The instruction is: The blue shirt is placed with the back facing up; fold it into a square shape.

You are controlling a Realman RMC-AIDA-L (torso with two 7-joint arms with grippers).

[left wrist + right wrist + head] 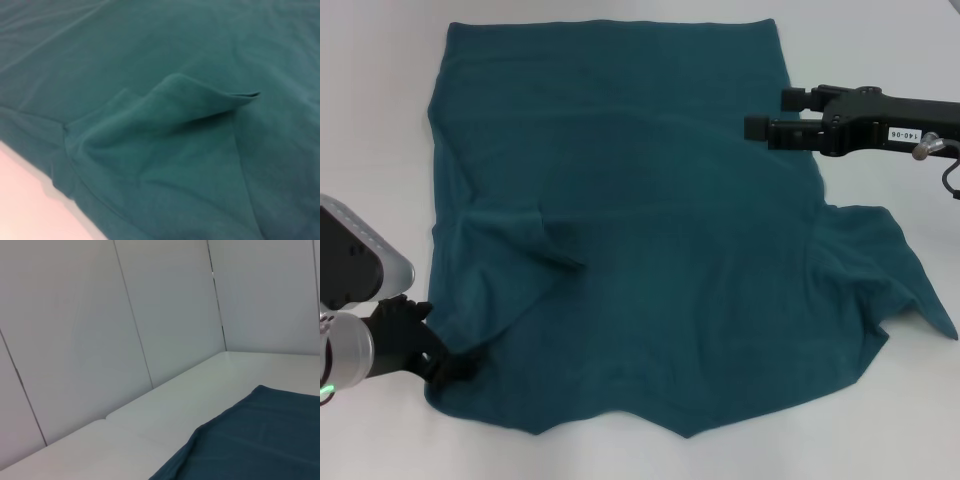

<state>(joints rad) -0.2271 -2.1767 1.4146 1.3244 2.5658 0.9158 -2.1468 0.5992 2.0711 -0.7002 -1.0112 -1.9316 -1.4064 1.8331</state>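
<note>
The blue shirt (pixel 650 230) lies spread flat on the white table (pixel 380 120), its hem at the far side. Its left sleeve is folded inward as a flap (pixel 535 245), which fills the left wrist view (pixel 190 115). The right sleeve (pixel 900 275) sticks out sideways. My left gripper (pixel 452 368) sits at the shirt's near left corner, open at the fabric edge, and creases run from it toward the flap. My right gripper (pixel 776 113) hovers open above the shirt's far right edge, holding nothing. The right wrist view catches a corner of the shirt (pixel 250 440).
White table surface (pixel 165 405) surrounds the shirt on all sides. Grey wall panels (pixel 100 330) stand behind the table's far edge. The right arm (pixel 890 125) reaches in from the right.
</note>
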